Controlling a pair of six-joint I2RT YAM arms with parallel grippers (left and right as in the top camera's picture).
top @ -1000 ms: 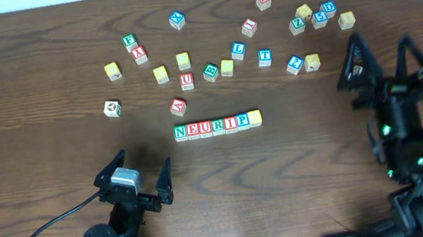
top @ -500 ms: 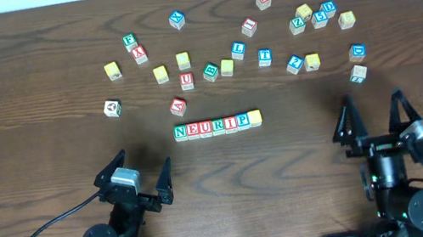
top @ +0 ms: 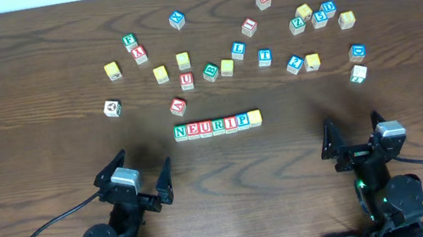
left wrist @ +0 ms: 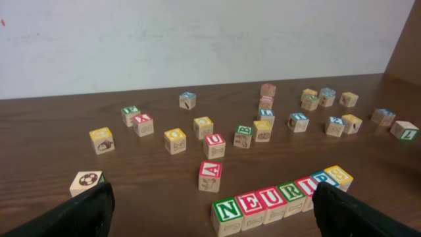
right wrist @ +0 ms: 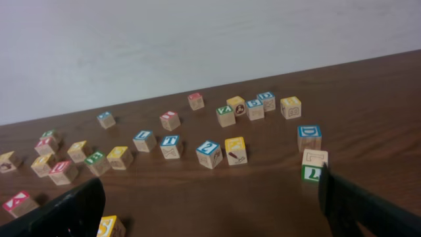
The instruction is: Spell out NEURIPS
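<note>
The NEURIPS cubes [top: 218, 124] lie side by side in one straight row at the table's middle. From left to right, the left wrist view reads green N [left wrist: 228, 209], E [left wrist: 250, 203], U [left wrist: 270, 196], R [left wrist: 289, 191], I [left wrist: 306, 185], blue P [left wrist: 323, 178] and yellow S [left wrist: 339, 174]. My left gripper [top: 134, 171] stands open and empty near the front edge, short of the row's left end. My right gripper [top: 353, 131] is open and empty at the front right, well apart from the row. The yellow S cube [right wrist: 110, 227] shows low on the left in the right wrist view.
Loose cubes are scattered across the far half: red X [top: 140, 55], L [top: 238, 49], T [top: 265, 57], Z [top: 297, 25], red A [top: 178, 106] just behind the row, and a football-picture cube [top: 112, 108]. Two cubes [top: 359, 72] sit ahead of the right gripper.
The right arm has drawn back from the far-right cubes to the table's front edge, uncovering two cubes there. The left arm and the row have not moved.
</note>
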